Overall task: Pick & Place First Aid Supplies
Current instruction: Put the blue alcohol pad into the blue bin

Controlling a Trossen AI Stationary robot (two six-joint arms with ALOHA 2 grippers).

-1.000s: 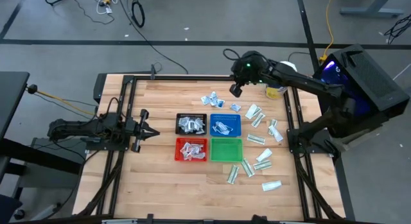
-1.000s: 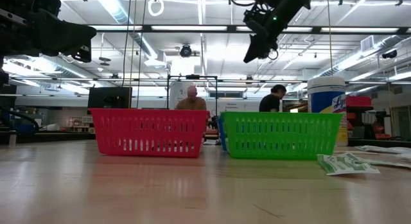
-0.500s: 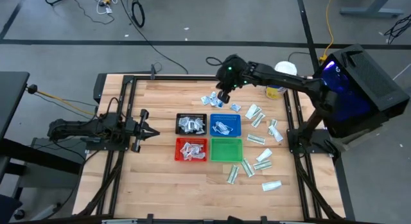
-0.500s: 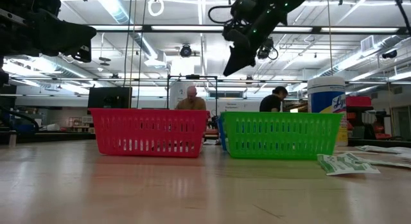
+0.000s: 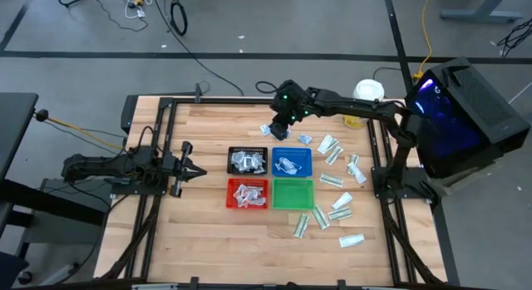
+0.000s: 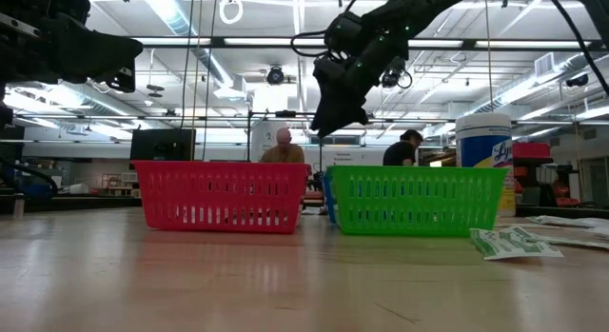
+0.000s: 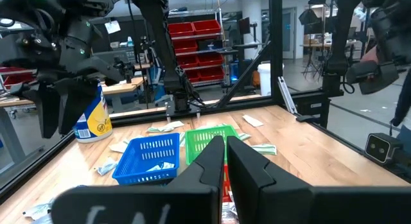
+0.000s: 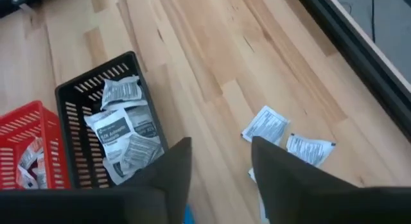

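Small white first aid packets [image 5: 272,130] lie on the wood just beyond the black tray [image 5: 248,160] and blue tray [image 5: 292,161]. Two of them [image 8: 266,124] show ahead of my right gripper's fingers. My right gripper [image 8: 221,163] hangs open above them, tilted down, with nothing between its fingers; it also shows from above [image 5: 281,129] and at table height [image 6: 328,123]. Longer white-and-green packets [image 5: 332,180] are scattered at the right. My left gripper [image 5: 183,165] waits shut and level at the table's left side.
The black tray [image 8: 106,140], the blue tray and the red tray [image 5: 248,193] hold packets; the green tray [image 5: 293,193] stands beside the red one. A big white jar [image 5: 366,92] stands at the far right. People show beyond the table.
My right gripper has swung from near the jar toward the table's left edge and come down, tipping more steeply, until it hangs over the white packets beyond the black and blue trays. Nothing on the table has moved.
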